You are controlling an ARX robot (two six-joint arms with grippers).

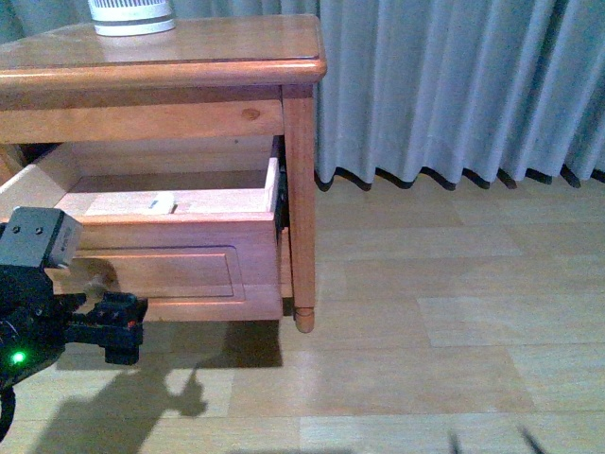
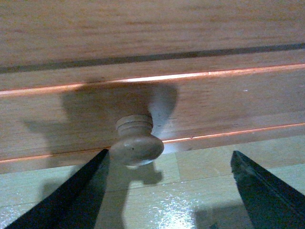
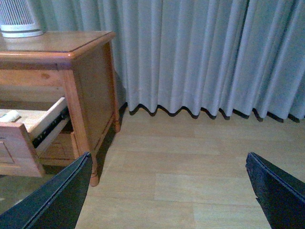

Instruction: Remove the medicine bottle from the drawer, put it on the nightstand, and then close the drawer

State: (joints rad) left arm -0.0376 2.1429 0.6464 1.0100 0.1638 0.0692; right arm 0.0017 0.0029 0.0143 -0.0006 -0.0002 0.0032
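Note:
The nightstand [image 1: 189, 52] stands at the left with its drawer [image 1: 189, 265] pulled out. The medicine bottle [image 1: 163, 201] lies on its side on the drawer's pale floor, and it shows small at the edge of the right wrist view [image 3: 9, 116]. My left gripper [image 1: 118, 326] is open, low in front of the drawer's panel. In its wrist view the round wooden knob [image 2: 137, 143] sits just beside one finger [image 2: 71, 200], untouched. My right gripper [image 3: 168, 157] is open over bare floor, well away from the nightstand [image 3: 90, 71].
A white ribbed device [image 1: 132, 14] stands on the nightstand's top at the back. Grey curtains [image 1: 454, 85] hang behind and to the right. Pale wooden floor [image 1: 425, 322] stretches to the right of the nightstand's leg [image 1: 302, 284].

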